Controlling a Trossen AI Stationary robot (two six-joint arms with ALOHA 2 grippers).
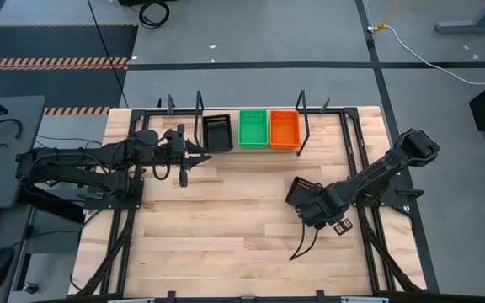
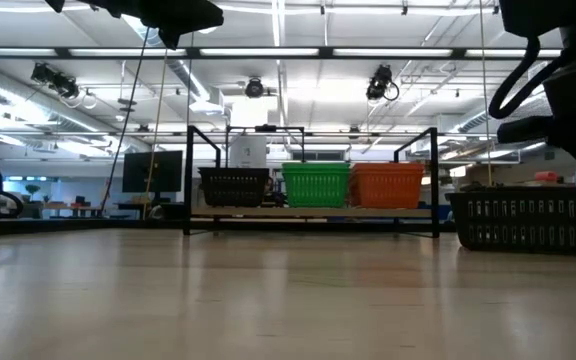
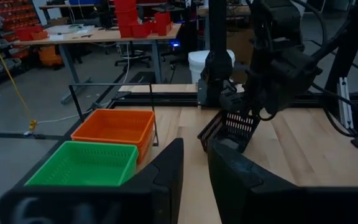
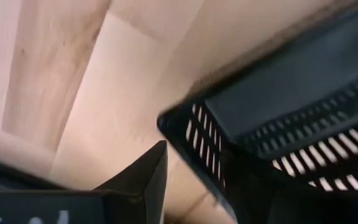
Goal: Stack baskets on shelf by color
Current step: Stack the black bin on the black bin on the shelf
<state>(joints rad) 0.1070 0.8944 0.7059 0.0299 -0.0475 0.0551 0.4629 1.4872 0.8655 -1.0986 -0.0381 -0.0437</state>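
While three stacks sit abreast on the shelf — black baskets, green baskets, orange baskets — the right gripper is low over the table, jaws closing across the wall of a black basket. Left gripper hovers beside the shelf's black stack, jaws slightly parted, holding nothing.

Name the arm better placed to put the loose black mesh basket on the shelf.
Right. The right gripper already straddles the wall of the black plastic mesh basket mid-table; the left gripper hovers empty by the wooden shelf.
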